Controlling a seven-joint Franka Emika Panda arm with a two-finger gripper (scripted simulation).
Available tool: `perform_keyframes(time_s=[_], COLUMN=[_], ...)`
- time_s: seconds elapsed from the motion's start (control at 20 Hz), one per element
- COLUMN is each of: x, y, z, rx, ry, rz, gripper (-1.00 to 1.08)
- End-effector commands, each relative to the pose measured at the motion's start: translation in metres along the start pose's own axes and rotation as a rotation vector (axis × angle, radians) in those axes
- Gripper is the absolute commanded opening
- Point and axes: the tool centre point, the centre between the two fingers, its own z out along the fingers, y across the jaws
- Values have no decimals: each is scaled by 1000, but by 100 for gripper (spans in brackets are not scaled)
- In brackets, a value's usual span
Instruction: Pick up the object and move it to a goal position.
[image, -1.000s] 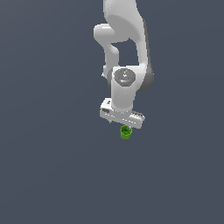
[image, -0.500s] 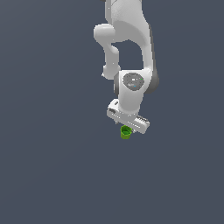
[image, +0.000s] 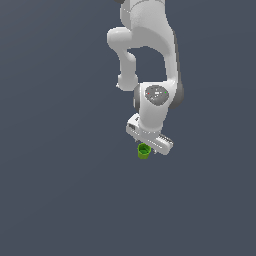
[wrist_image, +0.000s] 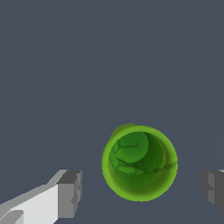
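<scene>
My white pincer has dropped lower over the past second, now close above the small bright green hollow cup. Jaws wide, cup standing upright between them, untouched. Cup sits on the grey desk. Closing likely next.

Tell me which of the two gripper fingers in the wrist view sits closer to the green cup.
The finger with its white body showing sits slightly closer to the green cup; the other finger is cut off by the frame. Neither touches it.
</scene>
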Motion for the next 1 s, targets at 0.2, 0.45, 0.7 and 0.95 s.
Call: perform_keyframes(time_s=[0.2,0.45,0.7,0.95], x=[0,-1,-1,-1], y=[-1,0,0,-1], z=[2,19,44,51], rx=[0,0,0,0], ry=[0,1,1,1], rz=[6,7,9,10], gripper=[100,100,100,100])
